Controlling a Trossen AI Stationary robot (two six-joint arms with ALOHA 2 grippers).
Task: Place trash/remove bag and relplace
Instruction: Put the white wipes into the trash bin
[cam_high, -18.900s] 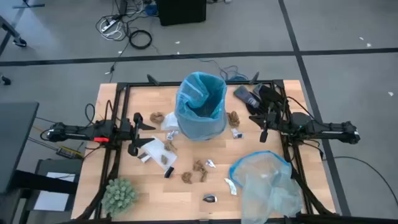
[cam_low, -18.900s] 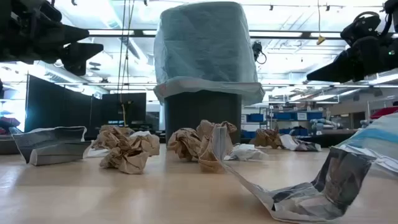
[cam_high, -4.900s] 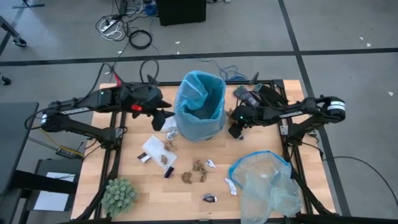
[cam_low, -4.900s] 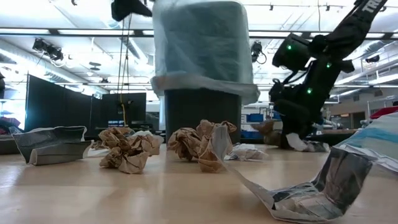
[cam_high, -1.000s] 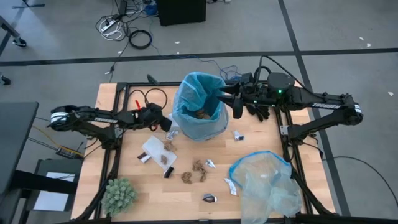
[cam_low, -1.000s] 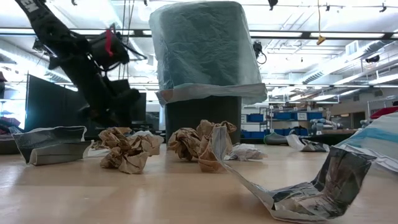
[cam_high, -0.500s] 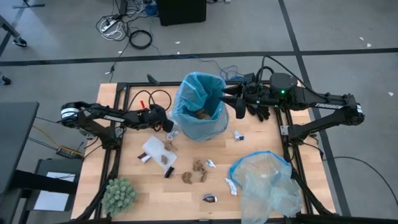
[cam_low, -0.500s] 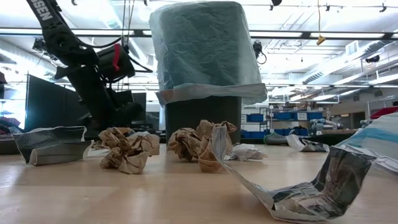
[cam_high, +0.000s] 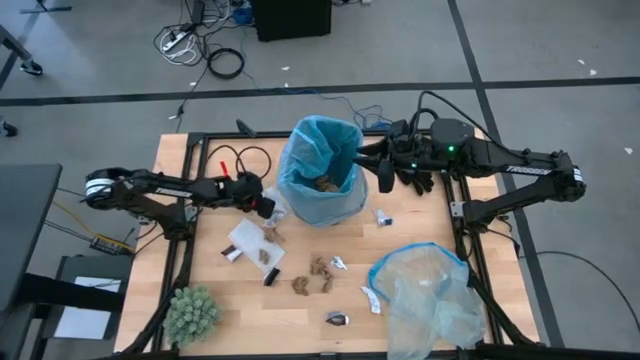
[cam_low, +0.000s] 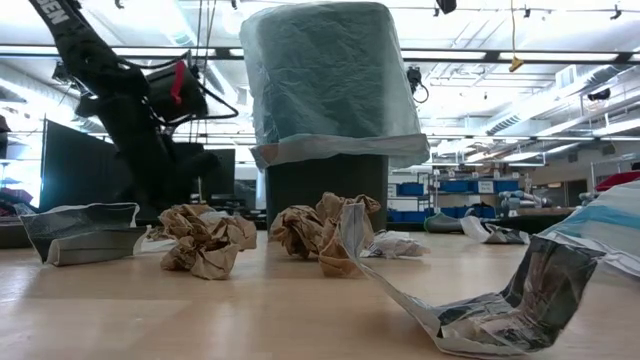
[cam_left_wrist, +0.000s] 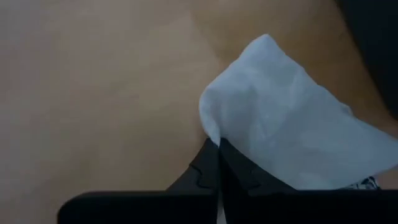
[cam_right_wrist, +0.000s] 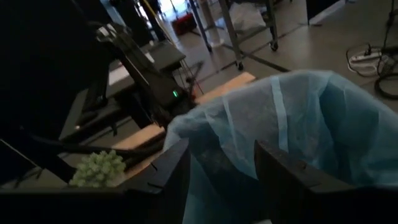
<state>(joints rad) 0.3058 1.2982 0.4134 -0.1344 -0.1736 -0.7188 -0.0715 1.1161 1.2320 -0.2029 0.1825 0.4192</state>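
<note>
My left gripper (cam_high: 262, 205) sits low on the surface just beside the left side of the bag (cam_high: 322, 170), and its fingers (cam_left_wrist: 208, 171) are pinched tight on the corner of a white paper piece (cam_left_wrist: 292, 143). From here I judge the step is to lift that piece clear and carry it over the bag's open mouth. To do it well I would raise straight up first so the thin sheet does not drag or slip out of a corner grip, then swing in high enough to clear the bag's rim before letting go.

My right gripper (cam_high: 385, 175) hangs at the right rim of the bag, its fingers (cam_right_wrist: 283, 171) apart and holding nothing, with the mouth of the bag right ahead of it. It stands close to where my left arm must come in, so I would pull it back before the drop, or the two could meet over the bin.

The bag lines the dark bin (cam_low: 325, 185) near the far edge of the surface, middle, and some brown paper (cam_high: 322, 184) already lies inside. More trash (cam_high: 318, 272) is scattered toward the near side: crumpled brown wads, white scraps, small wrappers. A paler clear bag (cam_high: 425, 295) lies at the near right corner, and a green spiky ball (cam_high: 190, 313) at the near left corner; both are well apart from my path
</note>
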